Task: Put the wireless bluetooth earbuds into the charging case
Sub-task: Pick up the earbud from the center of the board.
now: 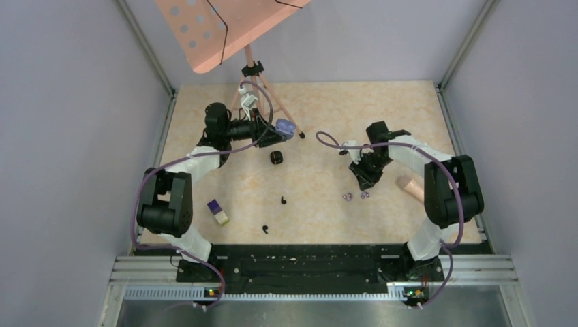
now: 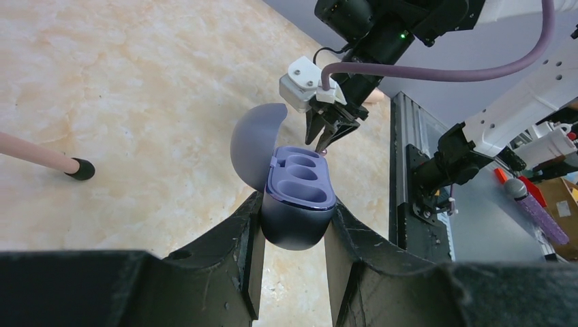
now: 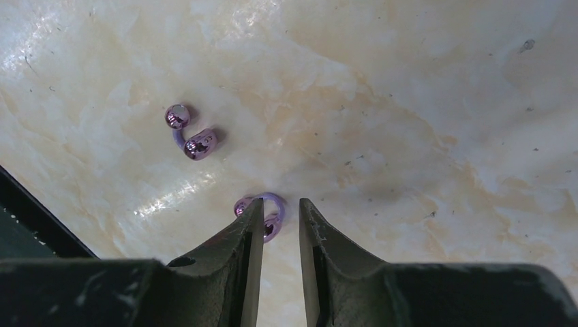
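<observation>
My left gripper (image 1: 278, 131) (image 2: 294, 216) is shut on the open purple charging case (image 1: 286, 127) (image 2: 300, 197) and holds it above the table at the back, lid up, both sockets empty. Two pale purple earbuds lie on the table at the right: one (image 1: 347, 196) (image 3: 189, 133) lies free, the other (image 1: 364, 195) (image 3: 267, 212) sits at my right gripper's tips. My right gripper (image 1: 363, 182) (image 3: 279, 208) is low over the table, its jaws slightly apart, with this bud against the left finger (image 3: 249, 231). Two black earbuds (image 1: 283, 200) (image 1: 266, 229) lie in the middle front.
A small black case (image 1: 276, 157) sits below the left gripper. A purple-and-cream block (image 1: 218, 212) lies at the front left. A pink music stand (image 1: 253, 68) stands at the back, one foot (image 2: 82, 169) near the left gripper. A peach object (image 1: 410, 187) lies beside the right arm.
</observation>
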### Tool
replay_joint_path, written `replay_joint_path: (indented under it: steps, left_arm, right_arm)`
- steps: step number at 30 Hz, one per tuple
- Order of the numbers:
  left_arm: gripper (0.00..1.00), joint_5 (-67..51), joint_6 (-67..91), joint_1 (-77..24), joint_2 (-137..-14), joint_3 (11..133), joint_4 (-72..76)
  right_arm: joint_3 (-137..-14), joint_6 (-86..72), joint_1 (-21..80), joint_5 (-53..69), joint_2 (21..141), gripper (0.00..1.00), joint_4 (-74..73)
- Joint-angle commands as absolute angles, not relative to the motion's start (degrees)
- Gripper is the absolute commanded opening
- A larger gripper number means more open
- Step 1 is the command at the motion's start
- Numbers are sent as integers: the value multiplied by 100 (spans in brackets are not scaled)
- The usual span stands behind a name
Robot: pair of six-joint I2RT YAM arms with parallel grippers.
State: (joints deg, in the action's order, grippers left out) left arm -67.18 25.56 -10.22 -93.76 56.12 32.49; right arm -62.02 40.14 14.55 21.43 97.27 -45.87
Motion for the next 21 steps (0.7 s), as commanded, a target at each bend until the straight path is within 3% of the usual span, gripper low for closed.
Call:
replay_joint_path:
  steps: [1, 21]
  left_arm:
    - [0, -6707, 2466, -1002, -9121, 5573, 3360]
    - [0, -6696, 2355, -1002, -9078, 5537, 3192]
  right_arm:
    - [-6298, 4355, 1424, 2184, 9858, 25, -4837]
    - [-6635, 4916, 1421, 1971, 10278, 22, -5141]
